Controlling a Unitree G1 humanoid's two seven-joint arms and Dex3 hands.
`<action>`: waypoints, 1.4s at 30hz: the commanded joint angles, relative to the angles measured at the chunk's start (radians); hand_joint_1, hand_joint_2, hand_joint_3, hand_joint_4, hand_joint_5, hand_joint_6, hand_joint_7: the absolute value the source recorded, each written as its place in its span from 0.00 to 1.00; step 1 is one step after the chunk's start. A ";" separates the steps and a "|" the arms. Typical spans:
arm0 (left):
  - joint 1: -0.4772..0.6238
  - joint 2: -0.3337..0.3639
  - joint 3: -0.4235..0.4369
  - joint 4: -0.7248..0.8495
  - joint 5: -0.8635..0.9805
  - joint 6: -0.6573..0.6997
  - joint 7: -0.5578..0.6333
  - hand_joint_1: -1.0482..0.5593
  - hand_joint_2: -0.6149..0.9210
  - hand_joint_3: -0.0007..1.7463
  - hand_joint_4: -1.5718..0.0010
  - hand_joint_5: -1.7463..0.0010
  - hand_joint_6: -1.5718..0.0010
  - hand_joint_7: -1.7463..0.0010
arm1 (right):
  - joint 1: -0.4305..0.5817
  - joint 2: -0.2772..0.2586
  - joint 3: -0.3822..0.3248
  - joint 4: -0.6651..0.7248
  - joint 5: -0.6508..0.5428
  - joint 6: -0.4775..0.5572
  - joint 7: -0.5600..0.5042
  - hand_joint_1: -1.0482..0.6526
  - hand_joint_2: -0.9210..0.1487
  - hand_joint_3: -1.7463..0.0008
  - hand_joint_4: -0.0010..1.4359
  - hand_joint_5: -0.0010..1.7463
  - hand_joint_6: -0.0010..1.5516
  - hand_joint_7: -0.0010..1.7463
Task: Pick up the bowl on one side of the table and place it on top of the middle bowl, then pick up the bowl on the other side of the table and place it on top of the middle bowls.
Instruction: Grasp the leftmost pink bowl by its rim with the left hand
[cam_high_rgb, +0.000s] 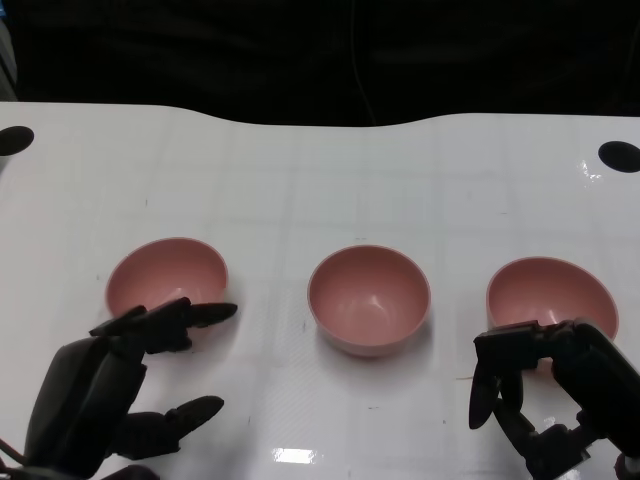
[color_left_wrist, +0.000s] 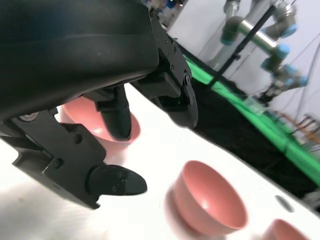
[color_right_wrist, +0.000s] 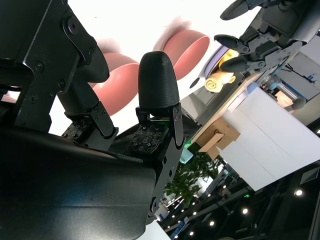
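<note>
Pink bowls, three on my white table (cam_high_rgb: 300, 160) in a row, none stacked: left bowl (cam_high_rgb: 166, 276), middle bowl (cam_high_rgb: 368, 297), right bowl (cam_high_rgb: 551, 296) — well apart from one another. My left hand (cam_high_rgb: 118, 385) sits just at the near rim of the left bowl, fingers spread, holding nothing. My right hand (cam_high_rgb: 548, 390) hangs at the near rim of the right bowl — fingers curled downward but apart, nothing grasped.

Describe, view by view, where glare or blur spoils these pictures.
Head view: sharp, with glare on the white table near its front edge. Left wrist view: the middle bowl is blurred. Right wrist view: the table is overexposed but the bowls are sharp.
</note>
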 joint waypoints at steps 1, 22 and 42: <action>0.020 0.026 -0.004 -0.089 0.095 0.092 -0.003 0.44 1.00 0.04 0.88 0.57 0.75 0.95 | 0.007 -0.005 -0.004 -0.017 0.001 0.003 -0.003 0.78 0.84 0.00 0.69 0.98 0.62 0.75; -0.202 0.053 -0.227 -0.135 0.652 0.634 -0.266 0.32 1.00 0.00 0.79 0.76 0.75 0.99 | 0.014 -0.007 -0.007 -0.028 -0.008 0.012 -0.005 0.80 0.85 0.01 0.69 0.98 0.62 0.75; -0.451 0.077 -0.369 0.389 0.615 0.690 -0.140 0.36 1.00 0.06 0.52 0.83 0.63 0.97 | 0.014 -0.004 -0.001 -0.027 -0.016 0.002 -0.010 0.77 0.84 0.01 0.69 0.98 0.61 0.74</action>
